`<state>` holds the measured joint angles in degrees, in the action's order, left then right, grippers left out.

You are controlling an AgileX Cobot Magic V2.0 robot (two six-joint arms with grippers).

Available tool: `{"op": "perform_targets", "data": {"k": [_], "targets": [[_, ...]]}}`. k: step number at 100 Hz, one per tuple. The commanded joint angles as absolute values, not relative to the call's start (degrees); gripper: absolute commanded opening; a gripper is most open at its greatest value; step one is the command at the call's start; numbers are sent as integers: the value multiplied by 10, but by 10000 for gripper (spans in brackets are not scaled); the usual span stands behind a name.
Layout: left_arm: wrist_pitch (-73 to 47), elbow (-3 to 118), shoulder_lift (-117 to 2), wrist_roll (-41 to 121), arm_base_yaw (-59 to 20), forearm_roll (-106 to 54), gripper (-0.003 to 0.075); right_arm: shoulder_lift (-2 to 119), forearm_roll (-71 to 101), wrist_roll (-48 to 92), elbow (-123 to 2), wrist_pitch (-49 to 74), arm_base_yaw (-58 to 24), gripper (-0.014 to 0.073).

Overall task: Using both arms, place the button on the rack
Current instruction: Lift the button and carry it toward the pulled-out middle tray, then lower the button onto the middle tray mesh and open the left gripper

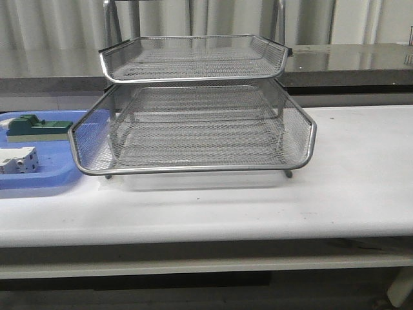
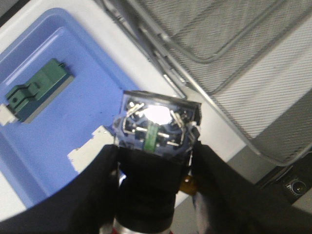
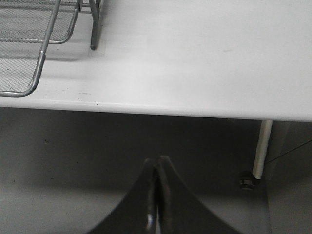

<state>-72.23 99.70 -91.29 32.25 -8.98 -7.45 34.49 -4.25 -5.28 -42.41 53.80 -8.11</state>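
Note:
The silver wire-mesh rack [image 1: 193, 139] stands on the white table in the front view; no arm shows there. In the left wrist view my left gripper [image 2: 155, 158] is shut on the button [image 2: 156, 129]: its black body sits between the two black fingers and its blue rear block with metal terminals points toward the camera. The button hangs above the blue tray's edge, higher than the rack's lower tiers [image 2: 234, 63]. In the right wrist view my right gripper [image 3: 157, 163] is shut and empty, off the table's front edge, with the rack's corner [image 3: 34, 48] beyond it.
A flat blue tray [image 1: 48, 177] lies left of the rack and holds a green block component [image 1: 35, 127] and a white breaker [image 1: 18, 159]. The green component also shows in the left wrist view [image 2: 36, 90]. A table leg [image 3: 261, 148] stands near my right gripper.

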Motion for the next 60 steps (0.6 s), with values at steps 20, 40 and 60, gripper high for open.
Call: {"op": "perform_targets", "data": {"k": [20,40,60], "targets": [[-695,960,-886,317,-212,-93,4,345,-51,-51,-444,505,-79,-71],[-621,937,-914,324,-275,-93,4,345,-51,-51,-444,505,-79,-71],[-568,937,-971,341,-316,-93,4,345,-51,-51,-444,505,-79,-71]]}}
